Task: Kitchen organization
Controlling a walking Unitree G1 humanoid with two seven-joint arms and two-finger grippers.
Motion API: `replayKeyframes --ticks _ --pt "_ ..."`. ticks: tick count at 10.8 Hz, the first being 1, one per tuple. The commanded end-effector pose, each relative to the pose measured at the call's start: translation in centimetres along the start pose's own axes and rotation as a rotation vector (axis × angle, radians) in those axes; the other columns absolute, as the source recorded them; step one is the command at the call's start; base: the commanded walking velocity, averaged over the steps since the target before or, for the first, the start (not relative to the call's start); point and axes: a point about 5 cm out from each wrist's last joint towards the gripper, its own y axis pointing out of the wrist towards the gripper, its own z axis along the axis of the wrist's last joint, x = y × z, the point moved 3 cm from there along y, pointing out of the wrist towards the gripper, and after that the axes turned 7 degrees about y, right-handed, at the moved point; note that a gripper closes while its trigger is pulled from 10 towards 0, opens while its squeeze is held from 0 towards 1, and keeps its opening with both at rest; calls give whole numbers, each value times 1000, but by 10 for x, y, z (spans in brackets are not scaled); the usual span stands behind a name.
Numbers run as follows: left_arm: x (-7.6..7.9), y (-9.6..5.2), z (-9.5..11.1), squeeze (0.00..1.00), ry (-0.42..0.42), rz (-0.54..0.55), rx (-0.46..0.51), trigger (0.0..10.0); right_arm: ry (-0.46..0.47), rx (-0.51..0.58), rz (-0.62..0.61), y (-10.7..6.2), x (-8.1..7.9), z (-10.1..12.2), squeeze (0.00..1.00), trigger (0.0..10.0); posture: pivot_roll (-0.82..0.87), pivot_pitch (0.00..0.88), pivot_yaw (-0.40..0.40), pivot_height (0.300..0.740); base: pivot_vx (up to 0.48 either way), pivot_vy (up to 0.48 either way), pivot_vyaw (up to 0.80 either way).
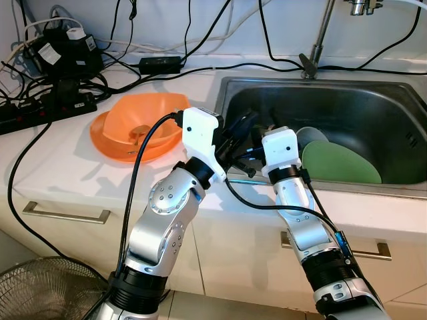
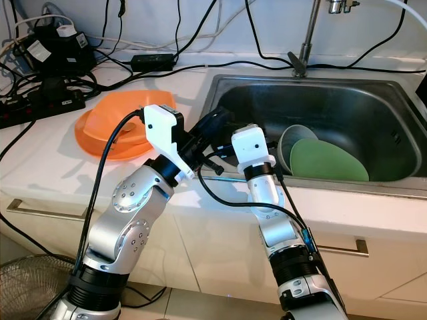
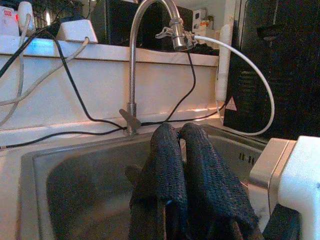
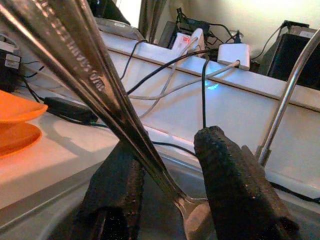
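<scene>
Both silver arms rise from below, bent at the elbow, and meet over the front left rim of the sink [image 1: 320,90]. The right gripper [image 4: 170,195] has its fingers parted around metal cutlery [image 4: 90,75], whose handles run between them; whether they grip it cannot be told. The left gripper [image 3: 182,150] has its fingers pressed together, empty. Deeper in the basin lies a green plate [image 1: 340,163]. On the counter to the left sits an orange bowl [image 1: 120,127].

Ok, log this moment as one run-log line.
left gripper: shut, over sink | right gripper: metal utensils between its fingers | green plate: in sink | orange bowl: on counter
</scene>
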Motion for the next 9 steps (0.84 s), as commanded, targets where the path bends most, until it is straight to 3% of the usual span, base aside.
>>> replayKeyframes --ticks 1,9 --pt "0 -2 -1 0 17 -8 -11 10000 13 31 4 3 -2 8 0 0 82 0 79 740 0 0 0" --pt "-7 -2 -8 0 39 36 -49 10000 24 35 4 3 -2 8 0 0 79 0 80 740 0 0 0"
